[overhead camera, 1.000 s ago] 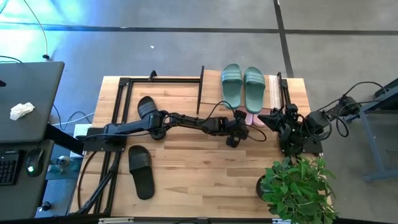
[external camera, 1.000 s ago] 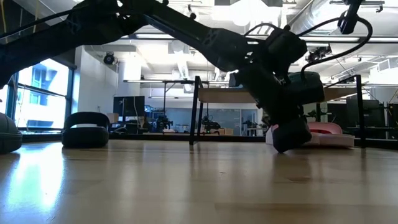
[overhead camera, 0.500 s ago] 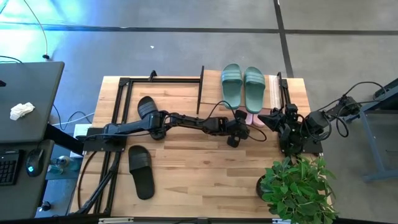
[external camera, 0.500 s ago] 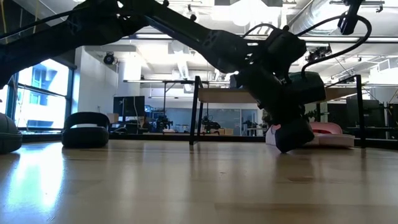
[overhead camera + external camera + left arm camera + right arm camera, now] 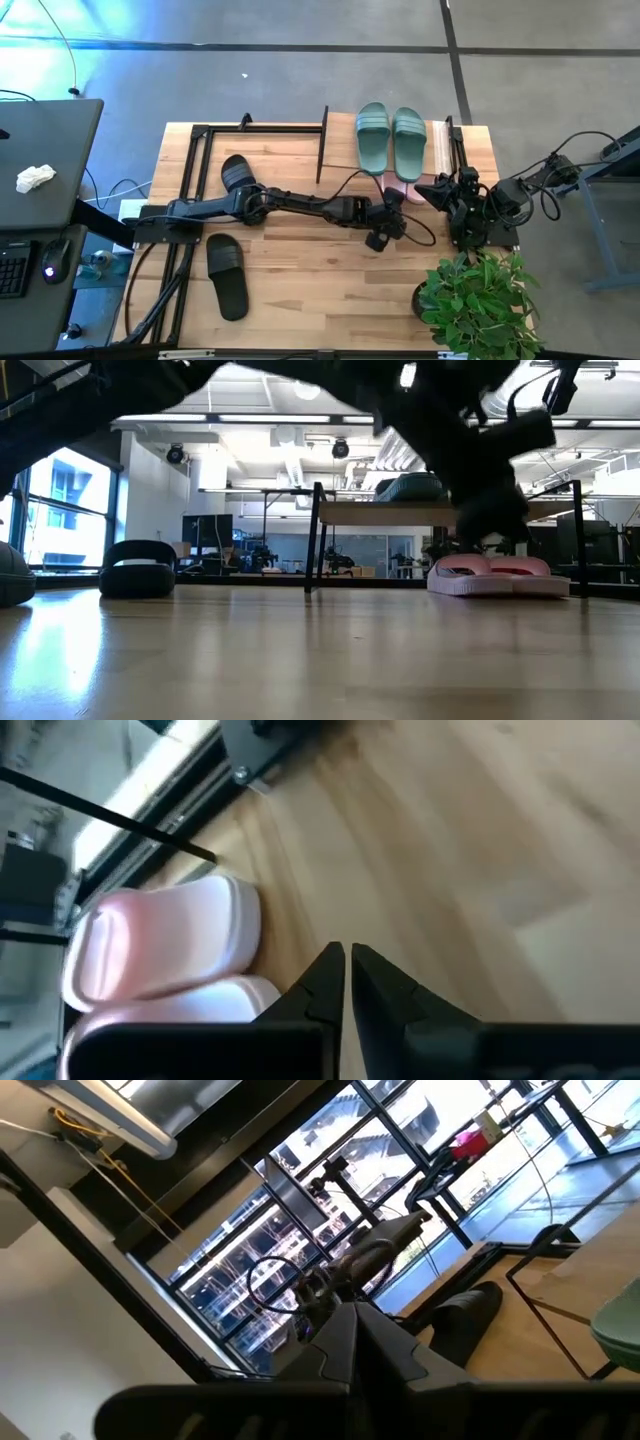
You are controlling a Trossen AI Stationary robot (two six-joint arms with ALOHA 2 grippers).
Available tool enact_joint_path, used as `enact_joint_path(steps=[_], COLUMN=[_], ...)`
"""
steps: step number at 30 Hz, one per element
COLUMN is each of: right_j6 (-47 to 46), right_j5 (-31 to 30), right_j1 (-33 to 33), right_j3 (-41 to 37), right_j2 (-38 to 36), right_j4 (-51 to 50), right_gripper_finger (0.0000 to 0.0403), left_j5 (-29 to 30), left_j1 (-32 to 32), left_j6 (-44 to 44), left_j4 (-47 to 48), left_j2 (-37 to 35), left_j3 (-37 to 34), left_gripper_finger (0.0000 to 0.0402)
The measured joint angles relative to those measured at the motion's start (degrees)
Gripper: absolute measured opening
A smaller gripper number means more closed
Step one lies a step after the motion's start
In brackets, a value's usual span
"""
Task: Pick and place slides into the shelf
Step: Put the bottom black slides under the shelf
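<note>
My left gripper is shut and hangs above the table, just near of the light-pink pair. That pair lies side by side on its soles under the shelf's top board. The sage-green pair rests on its soles on that board. One black slide lies at the far left and the other at the near left, both on the tabletop. My right gripper is shut and waits by the table's right edge.
The shelf's thin black posts stand on either side of the pink pair. A second black frame lies at the far left. A potted plant stands at the near right corner. Bare wood stretches across the near middle.
My left gripper has drawn back from the pink pair toward the table's near edge and risen off the tabletop. In the low view it stood in front of the pink slides before and now hangs above them, so both show in full.
</note>
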State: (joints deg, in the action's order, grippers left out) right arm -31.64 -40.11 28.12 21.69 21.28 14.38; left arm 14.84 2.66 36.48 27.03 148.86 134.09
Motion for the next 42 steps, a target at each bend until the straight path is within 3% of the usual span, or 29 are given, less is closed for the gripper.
enact_joint_path(steps=[8,16,21,25,33,38,42], right_j6=[1.28,7.81,12.32,13.20,13.73,13.64,12.23], right_j5=[0.37,1.74,3.06,3.96,5.11,5.08,5.11], right_j1=[0.00,0.02,0.02,0.02,0.02,0.02,0.02], right_j3=[0.00,0.00,0.00,0.00,0.00,0.00,0.00], right_j2=[-0.06,-1.06,-2.29,-3.24,-3.78,-3.73,-3.74], right_j4=[0.35,5.38,7.61,7.70,6.96,5.56,4.78], right_gripper_finger=[0.0000,0.0000,0.0000,0.0000,0.0000,0.0000,0.0000], left_j5=[-4.18,-19.20,-22.87,-23.31,-30.75,-29.64,-23.95], left_j1=[-1.78,-1.48,-1.21,-1.16,-1.27,-1.33,-1.23], left_j6=[-3.72,-4.27,-3.95,-3.97,-3.55,-2.37,-2.26], left_j4=[15.10,26.11,33.38,36.15,33.81,34.43,38.68], left_j2=[-7.23,-17.26,-25.49,-32.23,-45.06,-50.99,-53.05], left_j3=[0.32,0.37,0.32,0.30,0.36,0.34,0.36], left_gripper_finger=[0.0012,0.0012,0.0012,0.0012,0.0012,0.0012,0.0012])
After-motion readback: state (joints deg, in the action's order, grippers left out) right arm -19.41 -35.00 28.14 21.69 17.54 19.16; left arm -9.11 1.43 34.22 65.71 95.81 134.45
